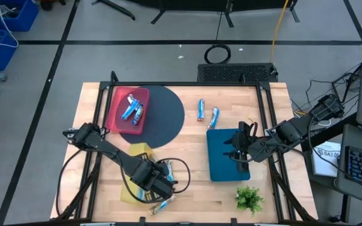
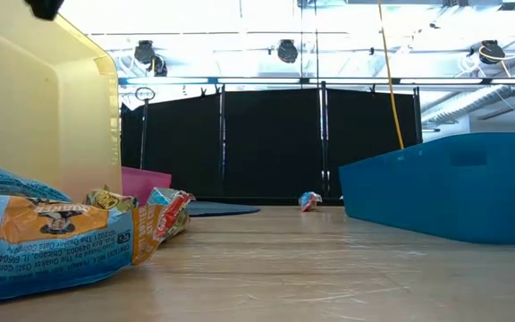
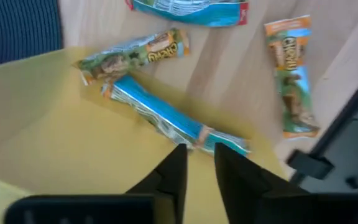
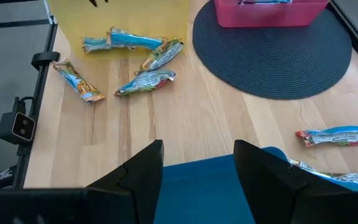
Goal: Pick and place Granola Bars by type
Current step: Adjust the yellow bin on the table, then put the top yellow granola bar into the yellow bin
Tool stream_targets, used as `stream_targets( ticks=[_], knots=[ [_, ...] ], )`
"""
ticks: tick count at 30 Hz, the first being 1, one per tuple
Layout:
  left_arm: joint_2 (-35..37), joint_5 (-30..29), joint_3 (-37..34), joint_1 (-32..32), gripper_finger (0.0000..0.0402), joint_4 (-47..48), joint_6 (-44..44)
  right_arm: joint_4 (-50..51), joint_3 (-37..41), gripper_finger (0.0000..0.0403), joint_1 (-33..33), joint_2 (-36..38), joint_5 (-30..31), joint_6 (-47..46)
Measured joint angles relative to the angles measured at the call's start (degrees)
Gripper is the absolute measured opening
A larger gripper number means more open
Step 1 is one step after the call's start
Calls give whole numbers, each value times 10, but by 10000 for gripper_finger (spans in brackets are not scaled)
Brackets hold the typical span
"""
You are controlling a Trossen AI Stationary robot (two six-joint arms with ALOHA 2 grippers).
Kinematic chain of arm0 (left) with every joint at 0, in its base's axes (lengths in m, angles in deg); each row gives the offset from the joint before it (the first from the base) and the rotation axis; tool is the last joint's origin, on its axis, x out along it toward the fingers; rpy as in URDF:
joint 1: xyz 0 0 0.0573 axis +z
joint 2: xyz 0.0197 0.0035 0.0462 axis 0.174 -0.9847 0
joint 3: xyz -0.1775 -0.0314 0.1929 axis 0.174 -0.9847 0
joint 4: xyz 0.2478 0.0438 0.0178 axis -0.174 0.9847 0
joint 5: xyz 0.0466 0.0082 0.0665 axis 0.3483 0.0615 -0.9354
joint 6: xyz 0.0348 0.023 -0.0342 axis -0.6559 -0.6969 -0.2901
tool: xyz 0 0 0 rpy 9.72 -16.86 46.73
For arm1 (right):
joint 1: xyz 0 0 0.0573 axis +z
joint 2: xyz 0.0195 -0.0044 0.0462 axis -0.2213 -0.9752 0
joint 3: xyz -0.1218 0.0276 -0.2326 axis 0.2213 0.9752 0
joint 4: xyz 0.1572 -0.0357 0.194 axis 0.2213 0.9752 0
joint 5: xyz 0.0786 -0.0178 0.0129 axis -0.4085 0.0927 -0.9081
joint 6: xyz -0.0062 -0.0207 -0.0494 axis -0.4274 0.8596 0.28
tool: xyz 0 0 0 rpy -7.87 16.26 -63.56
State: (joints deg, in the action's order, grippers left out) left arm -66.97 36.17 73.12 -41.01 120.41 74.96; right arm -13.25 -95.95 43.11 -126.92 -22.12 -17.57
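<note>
Near the table's front edge, the left gripper (image 3: 196, 163) holds up a tipped yellow tray (image 3: 55, 130). Its fingers are almost together, a thin gap between them, the tray's edge held. Well below their tips lies a blue bar (image 3: 173, 118), its far end still inside the tray's edge. A green-and-tan bar (image 3: 135, 55) lies touching the blue one's other end; another bar (image 3: 294, 78) and a blue-wrapped one (image 3: 191, 9) lie near on the table.

Over a blue tray (image 1: 222, 157) on the table's right side, the right gripper (image 4: 197, 168) waits, fingers part open and empty. Two bars (image 1: 206, 113) lie just beyond that tray. A red tray (image 1: 115, 110) on a dark round mat (image 1: 168, 113) holds more blue bars (image 1: 132, 110). A small plant (image 1: 249, 198) stands at the front right corner.

These bars look light, with crinkly, slick foil wrappers over a fairly stiff core. A pinch across the narrow middle should hold best; the flat crimped ends would likely slip or fold.
</note>
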Motion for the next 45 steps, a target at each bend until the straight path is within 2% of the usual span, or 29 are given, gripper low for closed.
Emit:
stream_targets(
  ticks=[4,8,11,16,21,27,34,38,45],
  knots=[
    [0,-3,-20,2,35,0,-28,-3,0,187,0,0,24,-2],
    [2,-7,-39,2,6,0,-48,-16,0,187,0,0,26,-1],
    [8,3,-48,1,9,1,-44,-24,0,187,0,0,26,-2],
    [24,-14,-53,-12,15,-3,-26,-36,0,187,0,0,26,9],
    [58,-12,-95,-28,8,-4,36,-37,0,187,0,0,28,11],
    [142,-10,-190,-53,9,-2,130,-37,0,187,0,0,31,18],
    [238,0,-301,-99,14,-20,235,-50,0,187,0,0,66,26],
    [263,-2,-333,-110,5,-37,243,-72,0,187,-5,0,72,41],
    [266,-10,-357,-107,8,-47,228,-88,0,187,-28,0,71,37]
  ],
)
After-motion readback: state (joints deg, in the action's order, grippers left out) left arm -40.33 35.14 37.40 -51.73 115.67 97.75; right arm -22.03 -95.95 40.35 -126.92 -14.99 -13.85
